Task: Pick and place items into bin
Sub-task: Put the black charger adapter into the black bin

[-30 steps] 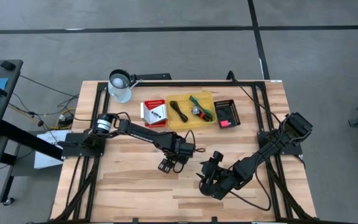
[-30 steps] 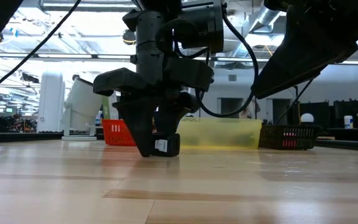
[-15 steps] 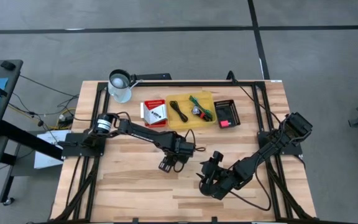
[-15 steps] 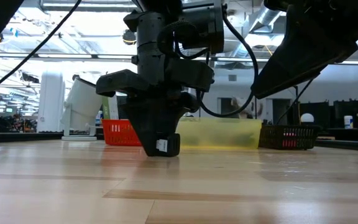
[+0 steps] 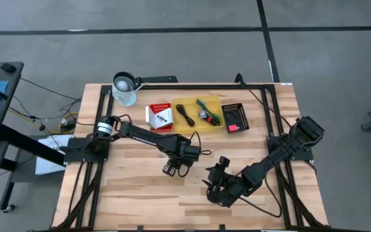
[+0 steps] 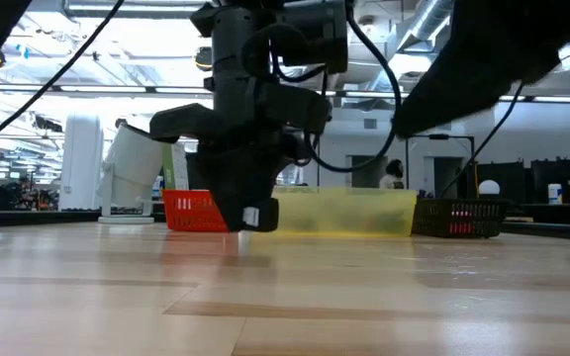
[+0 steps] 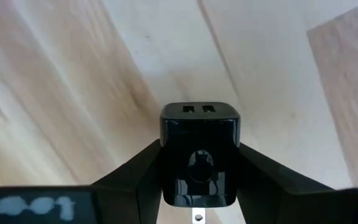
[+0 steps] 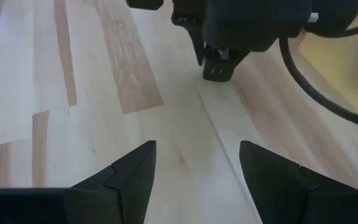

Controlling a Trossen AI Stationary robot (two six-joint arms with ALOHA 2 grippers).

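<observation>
Black charger block point(image 7: 199, 155), clamped in left gripper point(image 6: 245, 213), now lifted clear of bench point(image 6: 285, 297); right gripper point(image 8: 194, 171) open, empty; bin placement pending.

text: none readable | labels: none readable | numbers: none

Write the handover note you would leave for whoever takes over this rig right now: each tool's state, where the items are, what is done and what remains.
Left tool: shut on a black USB charger block, just above the table at mid-table.
Right tool: open, empty, hovering nearby.
Bins at the far edge: red bin, yellow bin, black bin, each already holding items.
Done: charger picked up.
Left: carry it to a bin and release.
</observation>
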